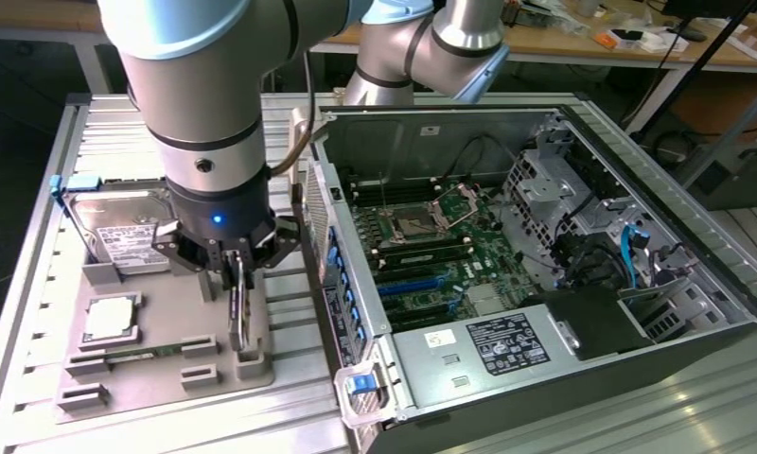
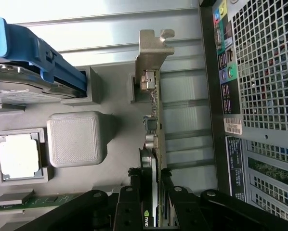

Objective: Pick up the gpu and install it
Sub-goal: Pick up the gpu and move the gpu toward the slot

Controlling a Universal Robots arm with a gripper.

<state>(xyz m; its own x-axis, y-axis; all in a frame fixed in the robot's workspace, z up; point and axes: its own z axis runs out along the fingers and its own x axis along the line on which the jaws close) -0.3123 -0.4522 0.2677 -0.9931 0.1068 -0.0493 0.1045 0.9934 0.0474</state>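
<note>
Surveying the exterior view first: the gpu (image 1: 236, 322) is a slim card standing on its long edge in a slot of the matte grey plastic fixture tray (image 1: 170, 326), directly beneath the gripper (image 1: 235, 279). To the exterior view's left of the gripper lie three parts. These are a silver hard drive (image 1: 124, 232) with a white label, a square processor (image 1: 110, 319) in its pocket, and a narrow green memory stick (image 1: 139, 352). Close on the exterior view's right of the gripper stands the open computer case (image 1: 681, 227) (sheet metal, perforated rear wall nearest the gripper). Its green motherboard (image 1: 430, 246) is exposed inside. The black fingers straddle the card's upper edge, one on each face.

Wrist view: the gpu (image 2: 153, 139) appears edge-on, a green board carrying small components. Its bent silver bracket (image 2: 152, 53) is at the end farthest from the gripper (image 2: 151, 204). On one side of the card sit a rounded, finely ribbed grey block (image 2: 76, 139) and the processor (image 2: 19, 155), with the hard drive's blue rail (image 2: 38, 57) beyond them. On the other side, the case's rear panel (image 2: 264, 62) runs alongside, near but apart, with a square-mesh grille and coloured sockets (image 2: 223, 48). The fingers (image 2: 132, 197) sit against both faces of the card with no gap visible, so the gripper is mostly closed and clamped on the gpu. Whether the card has left its slot cannot be told.
</note>
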